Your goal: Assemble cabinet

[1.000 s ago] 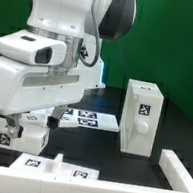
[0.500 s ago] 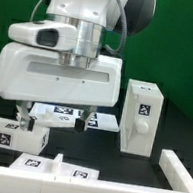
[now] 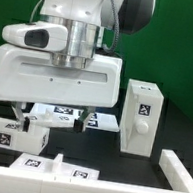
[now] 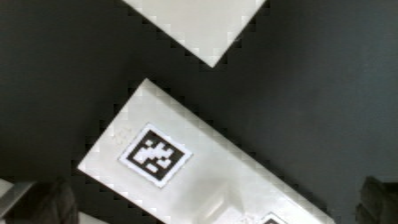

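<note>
Looking at arm [image 3: 63, 74] folded low over the exterior view's left half of the table [image 3: 123, 172]. Wrist aimed straight down, broad white link filling mid-frame and both fingers in plain view of that camera.

Gripper [image 4: 205, 208] spread wide, clamping nothing. Dark fingers [image 4: 36, 205] sitting at opposite edges of the wrist view, with a tagged panel [image 4: 187, 165] lying diagonally across the gap below. Can't tell whether touching or just above. Second white corner [image 4: 205, 30] beyond it, apart from the panel, dark table between.

Cabinet in loose parts, not joined:
- cabinet box [image 3: 142, 117] upright at the exterior view's right, well apart from the arm
- cabinet block [image 3: 8, 133] at the exterior view's left, directly under the hand
- flat slab [image 3: 48, 166] along the front edge
- white bar [image 3: 179, 168] at front right

Marker board [image 3: 86, 118] flat behind the hand, partly hidden by it.

Only print visible: black-and-white square tags, on box front, block, slab, panel and board. Patterns too coarse to decode.
</note>
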Robot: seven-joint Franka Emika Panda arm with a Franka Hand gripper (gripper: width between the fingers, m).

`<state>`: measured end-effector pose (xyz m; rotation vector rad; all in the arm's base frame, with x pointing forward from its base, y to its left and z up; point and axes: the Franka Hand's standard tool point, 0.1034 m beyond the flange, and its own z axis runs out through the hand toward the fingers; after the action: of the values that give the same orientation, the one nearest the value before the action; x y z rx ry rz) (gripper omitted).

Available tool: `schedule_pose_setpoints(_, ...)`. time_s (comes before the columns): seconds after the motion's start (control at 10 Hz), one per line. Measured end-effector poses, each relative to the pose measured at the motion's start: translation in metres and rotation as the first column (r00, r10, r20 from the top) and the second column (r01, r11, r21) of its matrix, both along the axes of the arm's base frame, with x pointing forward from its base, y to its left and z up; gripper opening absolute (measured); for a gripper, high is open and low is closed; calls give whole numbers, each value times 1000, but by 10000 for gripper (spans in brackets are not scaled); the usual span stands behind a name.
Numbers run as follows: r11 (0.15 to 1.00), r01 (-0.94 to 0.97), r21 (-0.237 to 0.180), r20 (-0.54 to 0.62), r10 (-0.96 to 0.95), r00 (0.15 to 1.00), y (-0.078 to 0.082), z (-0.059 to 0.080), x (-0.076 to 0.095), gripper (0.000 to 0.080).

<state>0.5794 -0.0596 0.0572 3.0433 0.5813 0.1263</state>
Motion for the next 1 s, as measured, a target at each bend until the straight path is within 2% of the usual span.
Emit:
schedule_pose_setpoints(0.2, 970, 240, 33, 28, -241, 970, 22, 3, 29, 796)
schedule_pose_setpoints(0.3, 962, 269, 38, 30, -270, 962, 27, 0, 34, 796)
schedule_pose_setpoints(0.7, 963, 267, 38, 23, -268, 963, 24, -4, 35, 796)
schedule_pose_setpoints(0.9, 942, 333, 47, -11, -333, 943, 9, -19, 46, 796)
schedule_pose_setpoints(1.0, 927, 370, 57, -7, -370, 929, 9, -30, 48, 796)
